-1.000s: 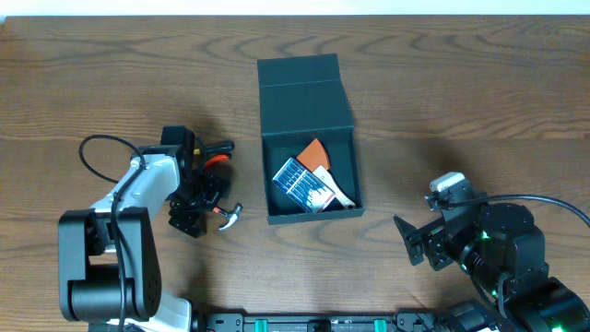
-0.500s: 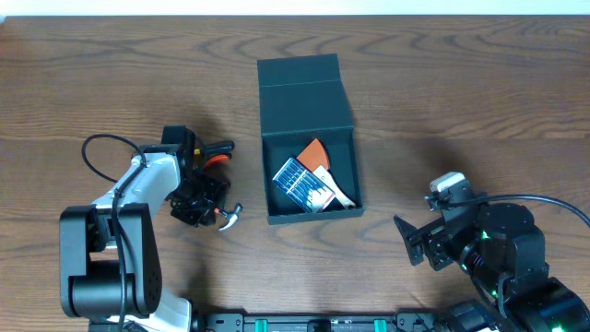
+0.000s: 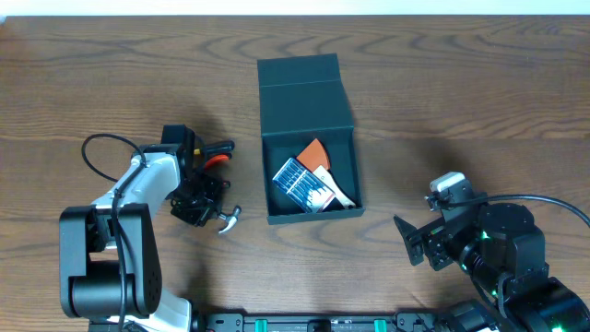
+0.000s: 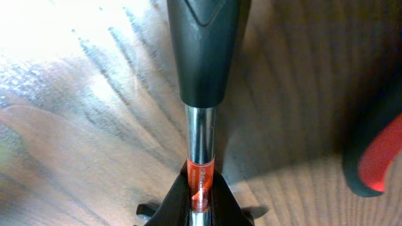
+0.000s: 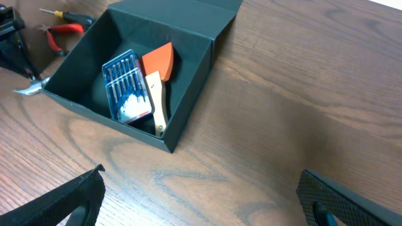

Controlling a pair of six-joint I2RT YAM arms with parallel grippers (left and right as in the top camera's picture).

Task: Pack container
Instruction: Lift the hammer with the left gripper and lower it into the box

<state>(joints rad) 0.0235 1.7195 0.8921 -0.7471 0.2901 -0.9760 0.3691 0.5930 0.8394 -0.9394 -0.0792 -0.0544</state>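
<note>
Only blurred label (image 5: 133, 108), blue case (image 5: 122, 78) in container (image 5: 107, 119)

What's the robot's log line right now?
left fingers: shut on hammer | right fingers: open | container: open, blue bit case and scraper inside | pliers: on table

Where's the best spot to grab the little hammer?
On the hammer, take the thin shiny neck from straight above. It lies flat on the table, and the neck is slimmer than the fat black grip; the left hand fits around it.
</note>
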